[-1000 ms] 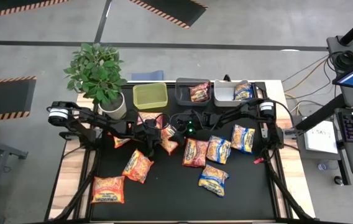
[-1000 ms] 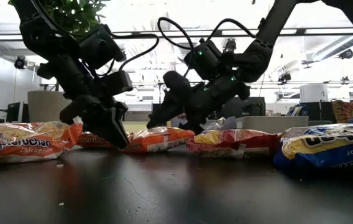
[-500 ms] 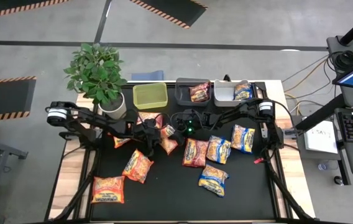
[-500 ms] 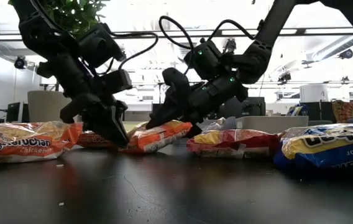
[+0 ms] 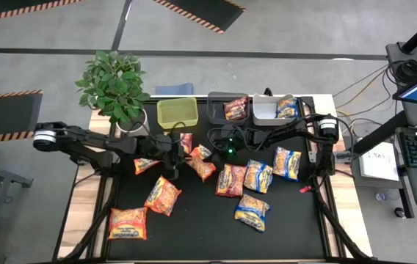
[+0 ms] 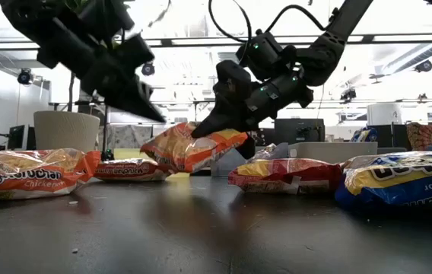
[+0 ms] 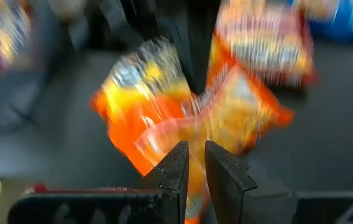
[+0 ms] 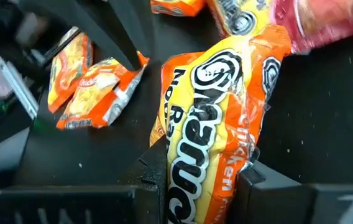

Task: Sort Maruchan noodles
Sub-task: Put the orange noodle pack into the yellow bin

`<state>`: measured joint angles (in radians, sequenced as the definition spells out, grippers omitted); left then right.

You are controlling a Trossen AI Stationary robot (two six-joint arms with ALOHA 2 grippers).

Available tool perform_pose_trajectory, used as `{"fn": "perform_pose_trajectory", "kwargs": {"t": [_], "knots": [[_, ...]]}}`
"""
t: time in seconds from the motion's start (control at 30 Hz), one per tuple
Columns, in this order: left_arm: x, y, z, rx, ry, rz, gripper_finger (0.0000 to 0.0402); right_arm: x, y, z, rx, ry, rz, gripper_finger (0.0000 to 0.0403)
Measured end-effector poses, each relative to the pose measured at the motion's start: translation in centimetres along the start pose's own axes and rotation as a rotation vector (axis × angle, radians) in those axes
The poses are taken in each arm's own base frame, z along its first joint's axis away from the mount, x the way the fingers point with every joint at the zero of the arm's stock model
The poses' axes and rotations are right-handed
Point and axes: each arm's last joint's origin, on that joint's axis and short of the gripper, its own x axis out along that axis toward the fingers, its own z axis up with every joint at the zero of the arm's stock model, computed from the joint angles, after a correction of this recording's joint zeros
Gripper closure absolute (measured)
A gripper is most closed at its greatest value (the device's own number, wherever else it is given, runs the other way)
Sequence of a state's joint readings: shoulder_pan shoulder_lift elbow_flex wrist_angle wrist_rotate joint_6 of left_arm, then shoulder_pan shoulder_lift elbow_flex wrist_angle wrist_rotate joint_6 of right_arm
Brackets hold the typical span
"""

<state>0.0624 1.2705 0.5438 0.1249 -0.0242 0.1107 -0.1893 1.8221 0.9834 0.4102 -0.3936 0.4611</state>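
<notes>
Looking down on a wide black table top (image 5: pixel 208 235), framed by two dark arms reaching in from either side. At its far left corner, a leafy green potted plant (image 5: pixel 113 84) in a pale pot. Along the far edge, in a row: a yellow-green plastic bin (image 5: pixel 178 112), a dark plastic bin (image 5: pixel 218 112) with a red packet inside, a pale grey plastic bin (image 5: pixel 262 111) with a blue-and-yellow packet inside.

Near the middle of the table, the right gripper (image 5: pixel 210 149), clamped on one end of an orange crinkly plastic noodle packet (image 5: pixel 201 164). From table height, holding that packet (image 6: pixel 189 146) tilted and clear of the surface, far end drooping. In its own wrist view, pinched between both dark fingers (image 8: pixel 266 186), packet (image 8: pixel 217 124) running straight out ahead.

Just beside it, the left gripper (image 5: pixel 170 167), raised off the table (image 6: pixel 146 109) with the tips all but together, only a sliver of gap, nothing between them (image 7: pixel 195 168).

Spread flat on the table top: two more orange packets (image 5: pixel 163 194) toward the near left, another small orange one (image 5: pixel 144 166) under the left arm, a red-pink packet (image 5: pixel 230 180) in the middle, and three blue-and-yellow packets (image 5: pixel 258 176) to the right.
</notes>
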Motion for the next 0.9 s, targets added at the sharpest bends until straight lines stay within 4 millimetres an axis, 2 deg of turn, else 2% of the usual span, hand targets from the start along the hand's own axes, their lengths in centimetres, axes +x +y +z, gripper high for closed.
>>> {"fn": "perform_pose_trajectory", "kwargs": {"t": [0.2, 0.37, 0.5, 0.9], "knots": [[-2.4, 0.3, 2.1, -0.028, -0.179, 0.020, 0.0365, -1.7, 1.5, -0.1, -0.146, -0.035, -0.002, 0.0321], [-3.2, 0.6, 3.2, -0.075, -0.294, 0.040, 0.0349, -2.5, 2.7, -0.5, -0.289, -0.087, -0.098, 0.0322], [-2.9, 0.7, 3.5, -0.088, -0.324, 0.043, 0.0313, -2.9, 3.8, -0.6, -0.380, -0.131, -0.160, 0.0322], [-0.2, 0.9, 2.5, -0.150, -0.262, 0.096, 0.0167, -3.0, 4.2, -0.9, -0.446, -0.138, -0.172, 0.0323]]}}
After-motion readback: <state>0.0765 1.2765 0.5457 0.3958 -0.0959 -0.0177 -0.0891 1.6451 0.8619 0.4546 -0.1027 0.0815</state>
